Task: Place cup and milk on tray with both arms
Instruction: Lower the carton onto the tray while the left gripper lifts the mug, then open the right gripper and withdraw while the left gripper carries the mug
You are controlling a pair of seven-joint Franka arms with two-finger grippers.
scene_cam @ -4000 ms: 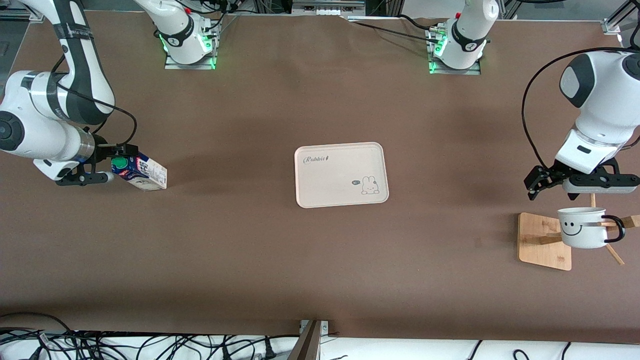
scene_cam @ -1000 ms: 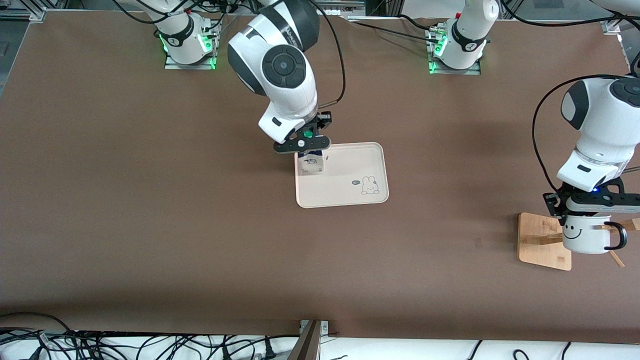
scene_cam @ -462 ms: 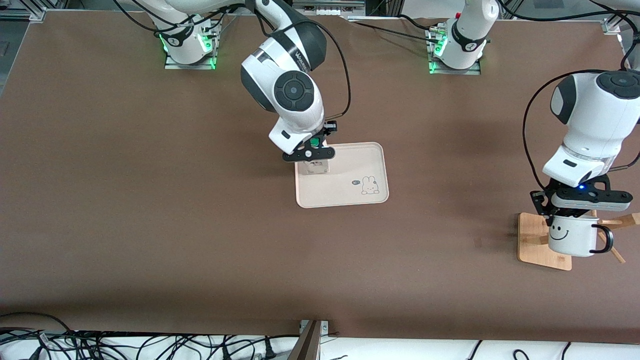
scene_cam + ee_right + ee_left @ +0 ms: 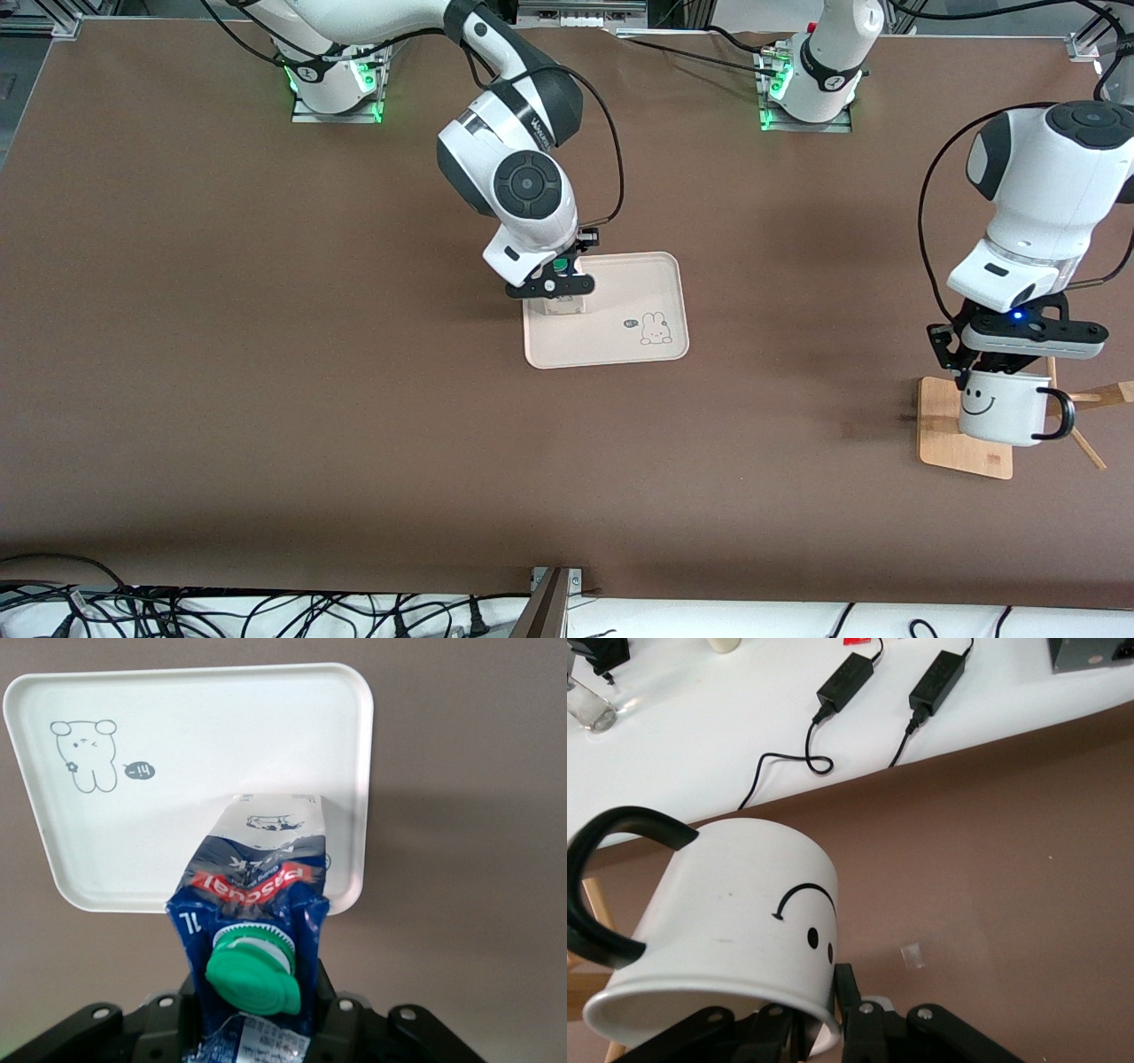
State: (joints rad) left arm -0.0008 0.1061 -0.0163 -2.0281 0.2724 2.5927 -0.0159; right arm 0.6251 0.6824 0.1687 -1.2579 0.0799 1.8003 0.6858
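Tray (image 4: 620,347): you had it lying flat on the brown worktop (image 4: 354,399), rabbit drawing at the corner toward the left arm's end.

Milk (image 4: 560,304): you held it upright over the tray's corner toward the right arm's end, its base at or just above the tray surface; contact could not be told. The right gripper (image 4: 554,282) had its fingers clamped on the carton's gable top, green cap (image 4: 252,973) showing between them.

Cup (image 4: 999,406): well apart from the tray, toward the left arm's end, over the wooden stand (image 4: 952,434). The left gripper (image 4: 1019,341) had its fingers pinching the cup's rim, smiley face outward, handle (image 4: 607,886) clear.
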